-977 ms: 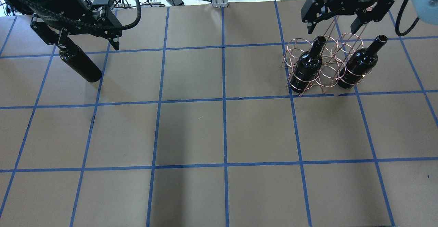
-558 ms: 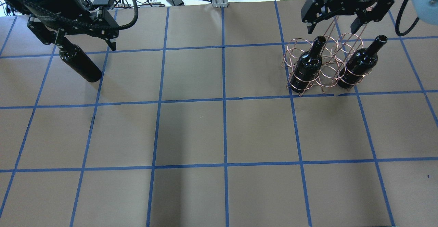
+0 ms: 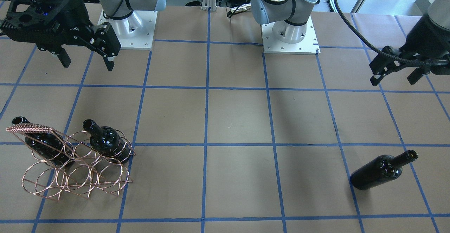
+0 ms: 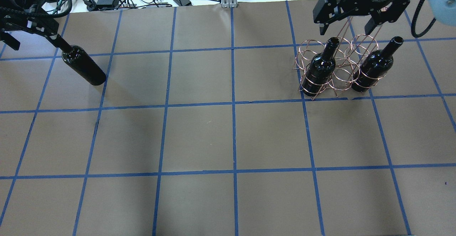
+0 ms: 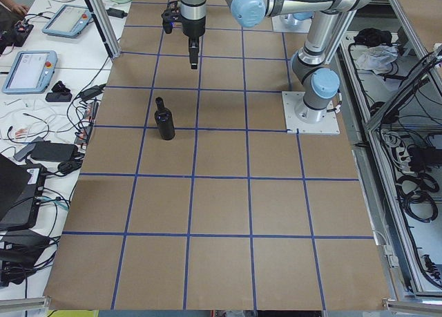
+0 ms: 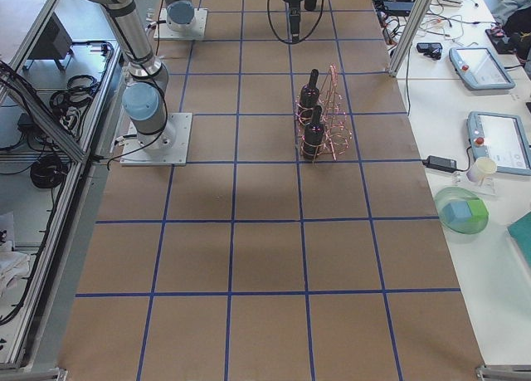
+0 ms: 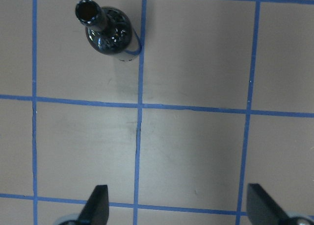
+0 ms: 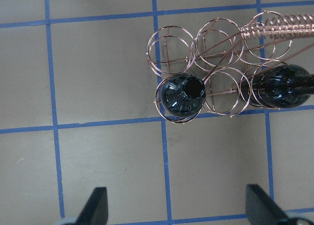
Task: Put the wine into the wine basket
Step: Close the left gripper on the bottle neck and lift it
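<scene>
- The wine basket sits far right on the brown table, with some loops free.
- Two bottles stand upright in it, the left-hand bottle and the right-hand bottle; I'd call that two thirds done.
- The third wine bottle stands alone at the far left, well apart from the basket; it needs carrying over.
- The right gripper hangs over the basket, fingers spread, holding nothing.
- The left gripper hovers near the lone bottle, spread wide too, touching nothing.

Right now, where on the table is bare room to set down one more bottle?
The middle of the table is bare, between the lone bottle on the robot's left and the wine basket on its right. It is crowded at the basket: two bottles stand in it and the open right hand hangs high nearby.
</scene>
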Robot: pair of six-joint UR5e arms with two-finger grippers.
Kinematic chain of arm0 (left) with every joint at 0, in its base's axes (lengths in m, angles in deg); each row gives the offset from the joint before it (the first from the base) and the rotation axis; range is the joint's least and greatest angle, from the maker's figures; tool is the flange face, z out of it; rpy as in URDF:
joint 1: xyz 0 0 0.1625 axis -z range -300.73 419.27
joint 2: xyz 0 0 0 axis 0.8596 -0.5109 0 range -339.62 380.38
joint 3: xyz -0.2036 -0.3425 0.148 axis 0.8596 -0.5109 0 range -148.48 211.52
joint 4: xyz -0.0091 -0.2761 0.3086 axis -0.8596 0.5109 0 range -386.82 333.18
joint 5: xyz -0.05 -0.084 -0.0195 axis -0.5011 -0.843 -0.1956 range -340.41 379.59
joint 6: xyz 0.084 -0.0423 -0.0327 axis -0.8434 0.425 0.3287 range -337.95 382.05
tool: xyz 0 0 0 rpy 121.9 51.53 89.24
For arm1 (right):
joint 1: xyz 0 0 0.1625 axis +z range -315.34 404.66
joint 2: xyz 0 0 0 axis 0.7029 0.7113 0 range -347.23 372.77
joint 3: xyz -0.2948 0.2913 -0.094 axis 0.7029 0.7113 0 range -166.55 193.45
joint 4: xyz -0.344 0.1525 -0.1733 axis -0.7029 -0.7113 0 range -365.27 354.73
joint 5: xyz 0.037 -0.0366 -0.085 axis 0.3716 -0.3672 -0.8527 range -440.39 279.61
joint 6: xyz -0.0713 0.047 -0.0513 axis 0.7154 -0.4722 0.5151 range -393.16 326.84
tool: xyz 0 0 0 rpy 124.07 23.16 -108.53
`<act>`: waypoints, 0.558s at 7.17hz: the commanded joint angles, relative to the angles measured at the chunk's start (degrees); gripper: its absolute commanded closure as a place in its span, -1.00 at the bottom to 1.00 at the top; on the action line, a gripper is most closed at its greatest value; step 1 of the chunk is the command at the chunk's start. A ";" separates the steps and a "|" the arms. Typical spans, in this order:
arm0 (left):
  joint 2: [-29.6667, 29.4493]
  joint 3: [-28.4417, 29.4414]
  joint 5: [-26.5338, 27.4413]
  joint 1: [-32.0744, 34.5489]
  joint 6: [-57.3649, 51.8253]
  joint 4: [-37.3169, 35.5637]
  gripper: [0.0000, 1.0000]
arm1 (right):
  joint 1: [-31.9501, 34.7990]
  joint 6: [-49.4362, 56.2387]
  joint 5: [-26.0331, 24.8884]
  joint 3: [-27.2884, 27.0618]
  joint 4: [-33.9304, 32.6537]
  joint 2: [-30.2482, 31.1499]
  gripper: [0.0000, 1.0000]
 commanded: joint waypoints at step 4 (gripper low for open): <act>-15.89 10.75 -2.06 -2.73 -4.07 -7.67 -1.00 | 0.07 -0.01 0.00 0.00 0.00 0.00 -1.00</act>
